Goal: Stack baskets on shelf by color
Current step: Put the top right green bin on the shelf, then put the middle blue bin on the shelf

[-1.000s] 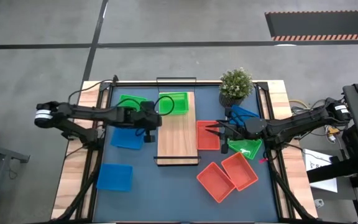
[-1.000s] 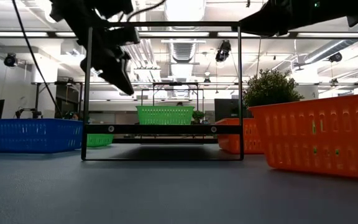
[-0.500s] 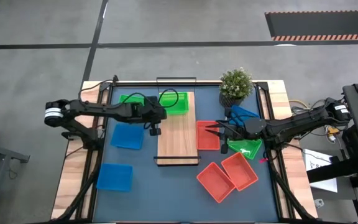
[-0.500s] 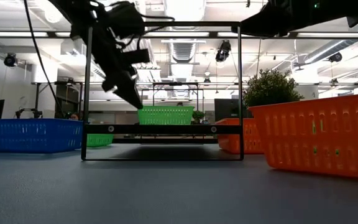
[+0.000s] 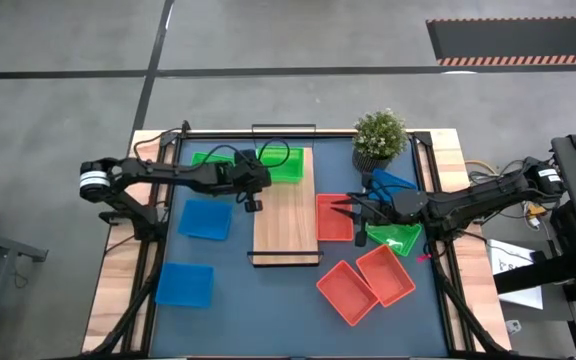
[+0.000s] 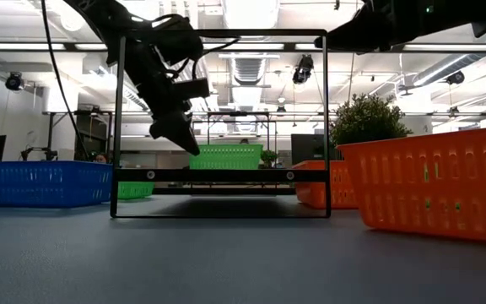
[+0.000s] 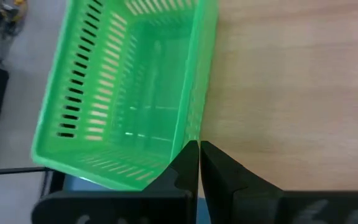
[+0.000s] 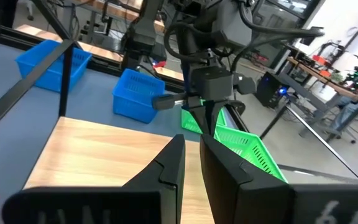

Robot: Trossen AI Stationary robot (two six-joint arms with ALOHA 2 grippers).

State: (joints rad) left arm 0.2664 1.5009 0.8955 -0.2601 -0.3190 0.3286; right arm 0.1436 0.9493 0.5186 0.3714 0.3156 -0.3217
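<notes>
The light-wood shelf [image 5: 286, 220] lies in the middle of the table. One green basket [image 5: 282, 165] [image 7: 129, 93] stands on its far end. My left gripper [image 5: 259, 181] [image 7: 199, 146] [image 6: 189, 143] is shut, its tips at that basket's near left corner. A second green basket [image 5: 211, 161] rests on the table left of the shelf, and a third [image 5: 394, 238] lies under my right arm. My right gripper [image 5: 341, 210] [image 8: 192, 146] hovers level over a red basket [image 5: 334, 226], open by a narrow gap with nothing in it. My left gripper slants down from the table's left, with its shut fingertips [image 7: 190, 152] right at the corner of the green basket's rim [image 7: 185, 134]. Whether they touch it I cannot tell.
Two blue baskets [image 5: 205, 218] [image 5: 185, 284] lie left of the shelf, and another [image 5: 394, 182] sits by the potted plant [image 5: 379, 138]. Two more red baskets [image 5: 346, 292] [image 5: 386, 274] lie near right. The shelf's black frame [image 6: 121, 127] rises at its ends.
My left gripper has gone toward the table's right edge and down, from over the table beside the shelf to the corner of the green basket on the shelf. It has stayed shut. My right arm has kept still.
</notes>
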